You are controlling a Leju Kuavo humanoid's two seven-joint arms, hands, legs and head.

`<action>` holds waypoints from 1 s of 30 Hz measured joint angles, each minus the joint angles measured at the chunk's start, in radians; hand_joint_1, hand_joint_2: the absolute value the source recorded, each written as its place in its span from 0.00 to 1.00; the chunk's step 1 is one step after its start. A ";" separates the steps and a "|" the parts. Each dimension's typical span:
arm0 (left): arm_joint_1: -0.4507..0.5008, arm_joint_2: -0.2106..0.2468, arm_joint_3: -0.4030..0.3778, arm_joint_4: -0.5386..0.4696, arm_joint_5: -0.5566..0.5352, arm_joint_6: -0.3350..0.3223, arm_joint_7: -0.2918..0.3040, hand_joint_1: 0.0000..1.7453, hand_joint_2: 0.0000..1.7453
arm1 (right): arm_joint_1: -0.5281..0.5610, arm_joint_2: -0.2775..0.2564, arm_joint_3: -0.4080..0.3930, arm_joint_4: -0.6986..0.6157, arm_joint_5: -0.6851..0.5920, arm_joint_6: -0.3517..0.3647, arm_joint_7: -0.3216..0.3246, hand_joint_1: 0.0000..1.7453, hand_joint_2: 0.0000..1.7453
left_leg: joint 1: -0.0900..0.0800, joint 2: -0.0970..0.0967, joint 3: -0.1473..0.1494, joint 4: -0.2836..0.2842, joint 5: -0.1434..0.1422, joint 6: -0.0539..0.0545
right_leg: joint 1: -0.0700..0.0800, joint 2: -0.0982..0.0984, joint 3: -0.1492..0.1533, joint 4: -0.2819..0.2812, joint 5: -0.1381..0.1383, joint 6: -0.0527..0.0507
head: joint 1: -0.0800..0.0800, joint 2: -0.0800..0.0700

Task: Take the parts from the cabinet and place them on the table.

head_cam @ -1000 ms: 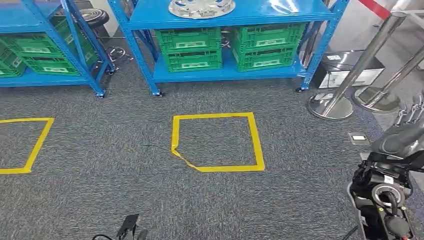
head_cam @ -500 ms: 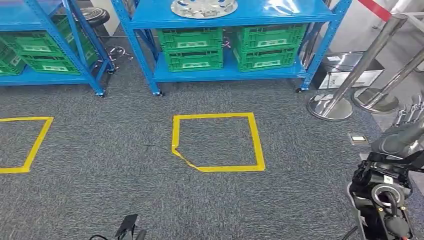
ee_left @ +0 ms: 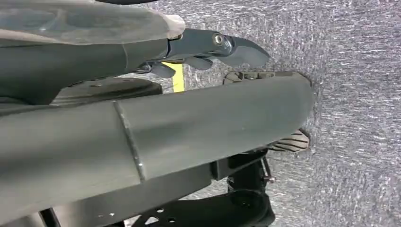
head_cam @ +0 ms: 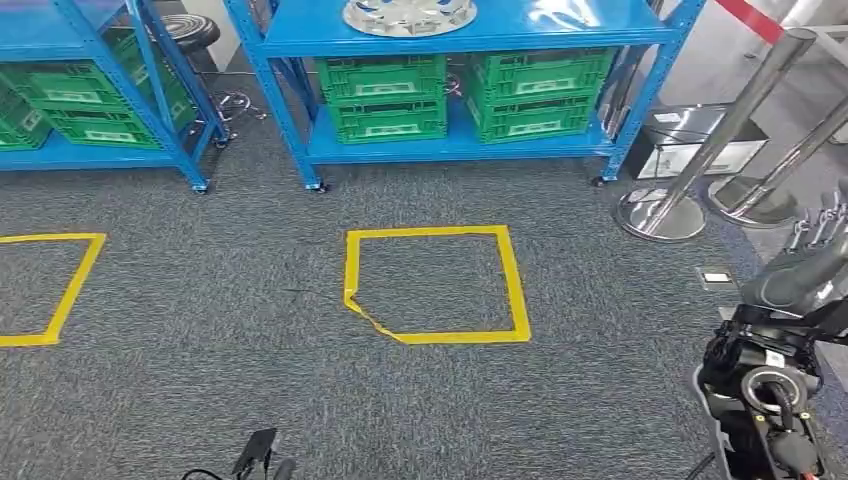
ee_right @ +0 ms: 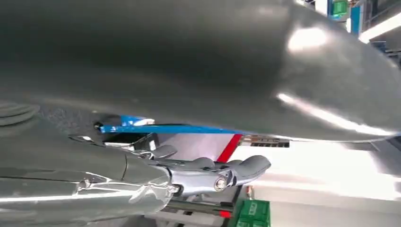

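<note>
Grey carpet [head_cam: 200, 330], blue rack [head_cam: 455, 30] far, hubcap [head_cam: 407, 14] on top; both hands [ee_left: 213, 47] [ee_right: 222, 175] empty, loosely curled; risked clipping right-side stanchion [head_cam: 700, 150] if walked forward

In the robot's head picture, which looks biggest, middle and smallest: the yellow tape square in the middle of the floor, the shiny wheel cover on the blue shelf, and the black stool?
1. Yellow tape square, by far the biggest.
2. Wheel cover, though the picture's top edge cuts it.
3. Black stool, smallest, and partly hidden behind the shelf post.
The last two stand farther away, so their real sizes stay unsure.
</note>
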 joint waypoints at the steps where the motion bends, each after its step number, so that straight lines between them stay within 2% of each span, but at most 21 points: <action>1: 0.000 0.001 0.000 0.000 0.000 0.000 0.000 0.00 0.00 | 0.000 0.000 0.000 0.002 0.000 0.000 0.000 0.00 0.00 | 0.000 0.000 -0.002 0.003 -0.001 0.002 | 0.000 0.000 0.000 0.000 0.001 0.003 | 0.000 0.000; 4: 0.000 0.002 0.000 0.000 0.000 0.000 0.000 0.00 0.00 | -0.001 0.000 0.000 0.002 0.000 0.000 0.000 0.00 0.00 | -0.002 0.000 -0.002 -0.005 0.003 0.013 | -0.001 -0.001 0.005 -0.013 0.007 0.015 | 0.000 0.000; 5: 0.000 0.002 0.000 0.000 0.000 0.000 0.000 0.00 0.00 | -0.002 0.000 0.000 0.000 0.000 0.000 0.000 0.00 0.00 | 0.015 0.000 0.012 -0.031 0.015 0.019 | 0.000 0.000 0.003 -0.011 0.002 0.019 | 0.003 0.000; 6: 0.000 0.001 0.000 0.000 0.000 -0.001 0.000 0.00 0.00 | -0.002 0.000 0.000 0.000 0.000 0.000 -0.001 0.00 0.00 | 0.012 0.002 0.021 -0.044 0.019 0.020 | 0.002 0.003 -0.005 0.016 -0.016 0.020 | 0.005 0.000; 9: 0.001 0.000 0.000 0.000 0.000 -0.001 0.000 0.00 0.00 | -0.001 0.000 -0.001 0.003 0.000 0.000 -0.001 0.00 0.00 | 0.012 0.003 0.025 -0.045 0.017 0.024 | -0.004 0.003 -0.120 0.257 -0.124 0.028 | 0.013 0.000; 10: 0.001 -0.002 0.000 0.000 0.000 -0.001 0.000 0.00 0.00 | 0.001 0.000 -0.001 0.005 0.000 0.000 -0.001 0.00 0.00 | 0.012 0.003 0.025 -0.045 0.015 0.023 | -0.005 0.003 -0.148 0.307 -0.134 0.032 | 0.013 0.000; 11: 0.002 -0.002 0.000 0.000 0.000 -0.002 0.000 0.00 0.00 | 0.001 0.000 -0.001 0.006 0.000 0.000 -0.001 0.00 0.00 | 0.013 0.002 0.027 -0.043 0.013 0.021 | -0.008 0.003 -0.153 0.307 -0.120 0.035 | 0.014 0.000; 12: 0.003 -0.003 0.000 0.000 0.000 -0.002 0.000 0.00 0.00 | 0.001 0.000 -0.001 0.007 0.000 0.000 -0.001 0.00 0.00 | 0.016 0.001 0.030 -0.040 0.009 0.016 | -0.010 0.002 -0.134 0.262 -0.083 0.038 | 0.014 0.000; 14: 0.004 -0.005 0.000 0.000 0.000 -0.003 0.000 0.00 0.00 | 0.000 0.000 -0.002 0.007 0.000 0.000 -0.001 0.00 0.00 | 0.026 -0.002 0.037 -0.024 -0.007 0.001 | -0.019 -0.005 -0.041 0.069 0.021 0.049 | 0.015 0.000; 15: 0.003 -0.002 0.000 0.000 0.000 -0.004 0.000 0.00 0.00 | 0.000 0.000 -0.001 0.009 0.000 0.000 -0.001 0.00 0.00 | 0.024 -0.003 0.036 -0.015 -0.015 -0.010 | -0.019 -0.014 -0.017 0.020 0.007 0.055 | 0.016 0.000; 16: 0.002 -0.002 0.000 0.000 0.000 -0.004 0.000 0.00 0.00 | -0.001 0.000 0.000 0.009 0.000 0.001 -0.001 0.00 0.00 | 0.016 -0.004 0.029 0.000 -0.021 -0.018 | -0.013 -0.004 -0.017 0.013 0.008 0.039 | 0.022 0.000; 17: 0.002 -0.002 0.000 0.000 0.000 -0.005 -0.001 0.00 0.00 | 0.001 0.000 0.000 0.009 0.000 0.002 0.000 0.00 0.00 | 0.016 -0.004 0.027 -0.004 -0.019 -0.021 | -0.013 0.000 -0.021 0.021 0.004 0.022 | 0.016 0.000; 20: 0.002 -0.002 0.000 0.000 0.000 -0.006 -0.002 0.00 0.00 | 0.001 0.000 -0.001 0.008 0.003 0.002 -0.001 0.00 0.00 | 0.023 0.000 0.032 -0.008 -0.026 -0.032 | -0.010 0.011 -0.021 0.023 -0.002 -0.005 | 0.009 0.000; 21: 0.000 -0.002 0.000 0.000 0.000 -0.006 -0.003 0.00 0.00 | 0.000 0.000 -0.001 0.008 0.004 0.002 -0.002 0.00 0.00 | 0.025 -0.018 0.024 0.018 -0.042 -0.034 | -0.010 0.013 -0.017 0.022 -0.003 -0.012 | 0.003 0.000; 22: 0.000 -0.002 0.000 0.000 0.000 -0.006 -0.003 0.00 0.00 | -0.002 0.000 -0.001 0.008 0.005 0.002 -0.002 0.00 0.00 | 0.024 -0.029 -0.009 0.083 -0.074 -0.034 | -0.010 0.013 -0.015 0.022 -0.005 -0.017 | 0.001 0.000; 24: 0.003 -0.002 0.000 0.000 0.000 -0.006 -0.003 0.00 0.00 | -0.001 0.000 0.000 0.008 0.005 0.002 -0.001 0.00 0.00 | 0.019 -0.038 -0.123 0.285 -0.150 -0.034 | -0.005 0.017 -0.015 0.022 -0.009 -0.026 | -0.007 0.000; 25: 0.006 -0.002 0.000 0.000 0.000 -0.006 -0.003 0.00 0.00 | -0.001 0.000 0.000 0.008 0.005 0.002 -0.001 0.00 0.00 | 0.018 -0.039 -0.166 0.351 -0.162 -0.032 | -0.001 0.021 -0.014 0.022 -0.011 -0.029 | -0.009 0.000; 26: 0.008 -0.002 0.000 0.000 0.000 -0.006 -0.003 0.00 0.00 | 0.000 0.000 0.000 0.008 0.005 0.002 -0.001 0.00 0.00 | 0.016 -0.040 -0.189 0.369 -0.148 -0.026 | 0.003 0.025 -0.011 0.022 -0.012 -0.031 | -0.010 0.000; 27: 0.009 -0.002 0.000 0.000 0.000 -0.006 -0.003 0.00 0.00 | -0.001 0.000 0.000 0.008 0.005 0.002 -0.001 0.00 0.00 | 0.013 -0.040 -0.185 0.339 -0.112 -0.018 | 0.006 0.030 -0.007 0.022 -0.015 -0.034 | -0.010 0.000; 29: 0.008 -0.002 0.000 0.000 0.000 -0.006 -0.003 0.00 0.00 | -0.001 0.000 0.000 0.008 0.005 0.002 -0.001 0.00 0.00 | -0.001 -0.044 -0.119 0.158 0.000 0.010 | 0.014 0.039 0.005 0.021 -0.021 -0.037 | -0.014 0.000; 30: 0.008 0.000 0.000 0.000 0.000 -0.006 -0.003 0.00 0.00 | -0.001 0.000 0.000 0.008 0.006 0.002 -0.001 0.00 0.00 | -0.012 -0.055 -0.080 0.064 0.043 0.032 | 0.014 0.042 0.009 0.020 -0.024 -0.037 | -0.015 0.000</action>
